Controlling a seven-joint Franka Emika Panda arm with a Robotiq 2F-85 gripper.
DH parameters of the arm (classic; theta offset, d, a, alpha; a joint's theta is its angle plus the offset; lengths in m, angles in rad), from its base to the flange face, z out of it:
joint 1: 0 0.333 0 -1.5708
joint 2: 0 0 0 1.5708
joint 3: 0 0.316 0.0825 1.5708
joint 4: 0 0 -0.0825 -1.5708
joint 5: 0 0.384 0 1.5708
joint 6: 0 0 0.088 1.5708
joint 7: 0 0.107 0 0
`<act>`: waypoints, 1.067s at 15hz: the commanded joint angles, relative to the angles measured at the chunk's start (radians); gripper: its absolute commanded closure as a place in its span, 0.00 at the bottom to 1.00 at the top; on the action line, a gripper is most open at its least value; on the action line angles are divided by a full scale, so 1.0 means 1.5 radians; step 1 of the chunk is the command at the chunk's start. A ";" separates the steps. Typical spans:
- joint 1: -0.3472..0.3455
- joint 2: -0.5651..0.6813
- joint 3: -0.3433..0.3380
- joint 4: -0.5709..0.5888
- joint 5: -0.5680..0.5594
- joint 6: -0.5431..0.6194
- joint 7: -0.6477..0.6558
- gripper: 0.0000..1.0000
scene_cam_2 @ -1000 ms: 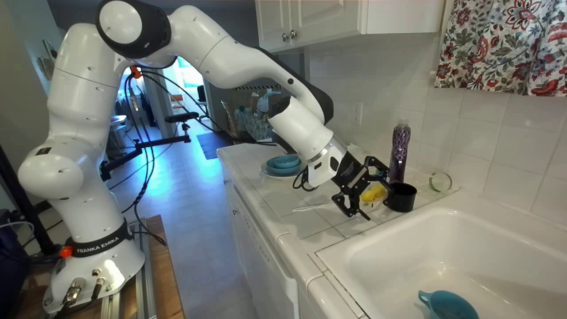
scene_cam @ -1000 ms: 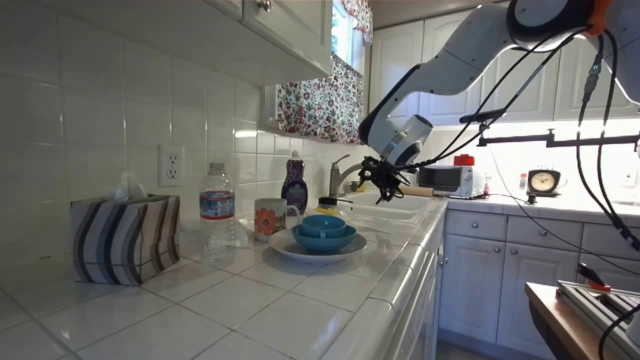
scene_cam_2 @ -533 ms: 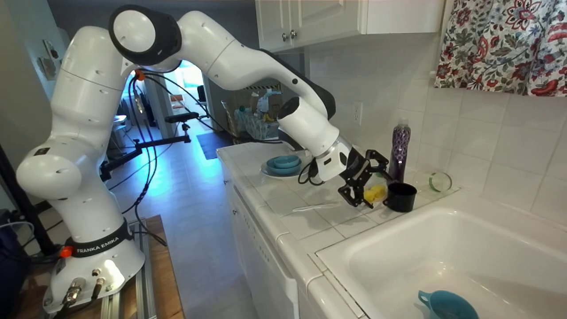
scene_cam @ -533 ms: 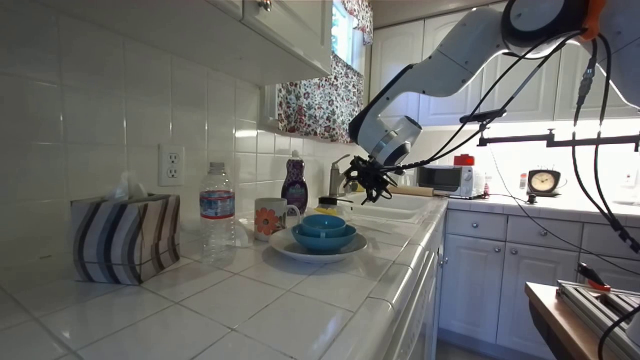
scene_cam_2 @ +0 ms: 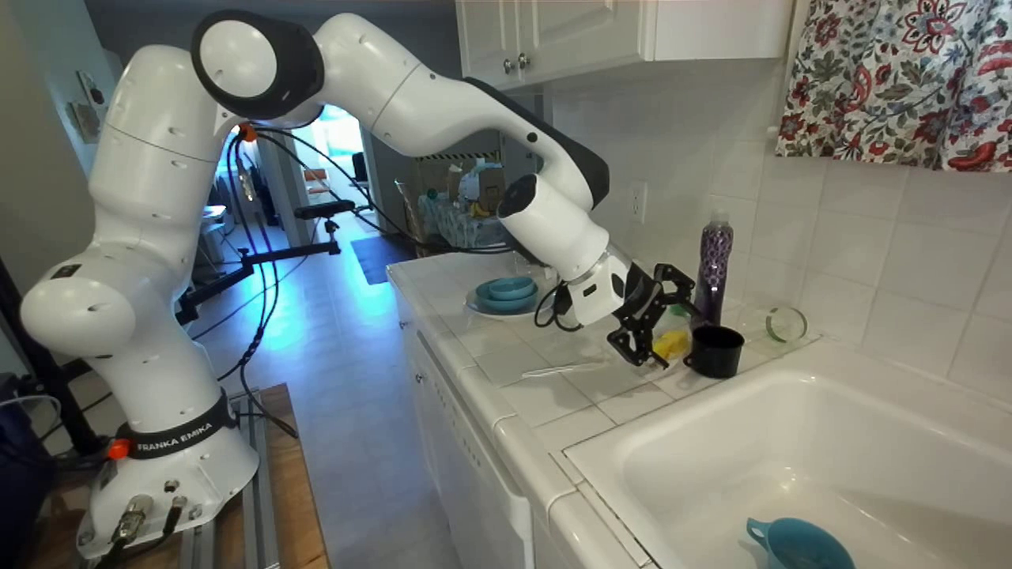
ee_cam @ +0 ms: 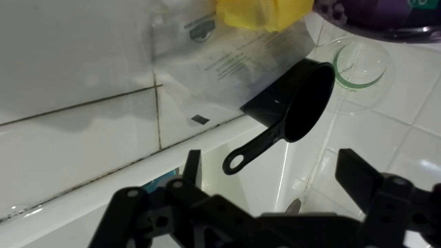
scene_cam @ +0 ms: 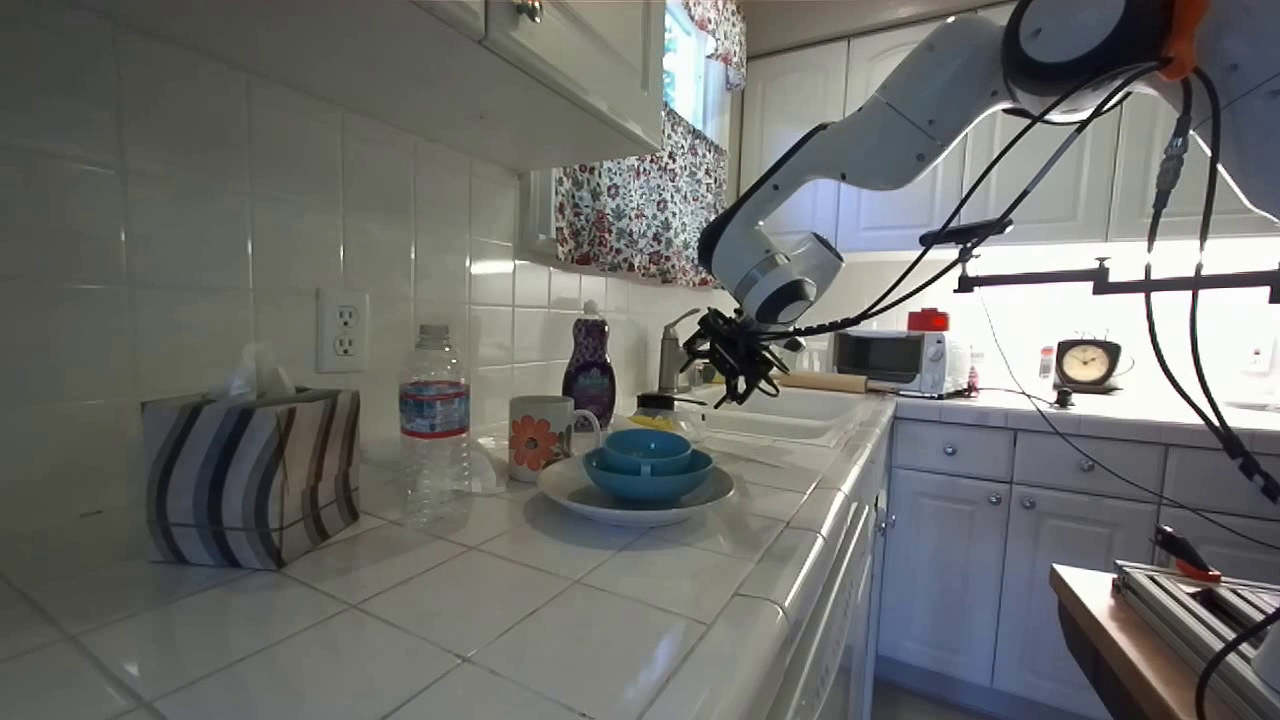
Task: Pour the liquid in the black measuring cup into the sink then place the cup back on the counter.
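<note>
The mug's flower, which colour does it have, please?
The flower is orange, clearest in an exterior view.

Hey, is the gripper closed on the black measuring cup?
No, in the wrist view the gripper stands open, with visible gaps between its fingertips and the handle of the black measuring cup.

Black cup upright beside sink

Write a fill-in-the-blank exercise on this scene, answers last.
1. The measuring cup on the counter is coloured ____.
2. The gripper is not shut but ____.
3. In an exterior view, the cropped blue cup lies inside the ____.
4. The mug bears an orange ____.
Missing words: black; open; sink; flower.
</note>
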 commanded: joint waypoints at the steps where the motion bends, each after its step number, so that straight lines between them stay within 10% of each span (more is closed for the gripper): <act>1: -0.019 -0.013 0.011 0.000 0.083 -0.013 -0.083 0.00; 16: 0.003 0.008 -0.067 0.040 0.317 -0.063 -0.306 0.00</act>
